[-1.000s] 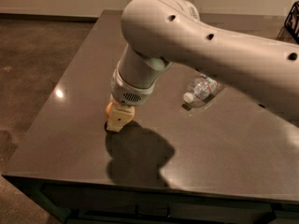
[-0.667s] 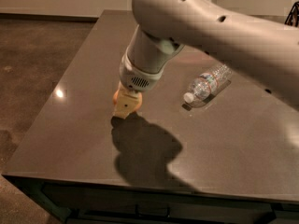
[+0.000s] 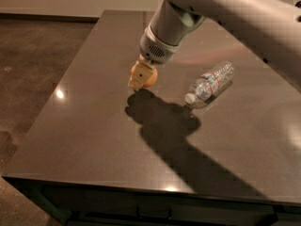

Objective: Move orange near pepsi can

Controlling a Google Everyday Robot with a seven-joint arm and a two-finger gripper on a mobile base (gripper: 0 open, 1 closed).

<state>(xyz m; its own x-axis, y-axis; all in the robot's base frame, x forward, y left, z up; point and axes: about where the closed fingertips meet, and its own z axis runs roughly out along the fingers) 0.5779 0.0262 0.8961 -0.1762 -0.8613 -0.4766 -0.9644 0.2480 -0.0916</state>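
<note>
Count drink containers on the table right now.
1: a water bottle lying on its side, right of the gripper in view, which holds the orange. No can shows; the arm may hide one.

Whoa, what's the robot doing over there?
The robot's gripper is shut on the orange and seems to hold it just above the dark table. A clear water bottle lies on its side nearby, not touching the orange. The pepsi can that the orange should go next to is not in view.
</note>
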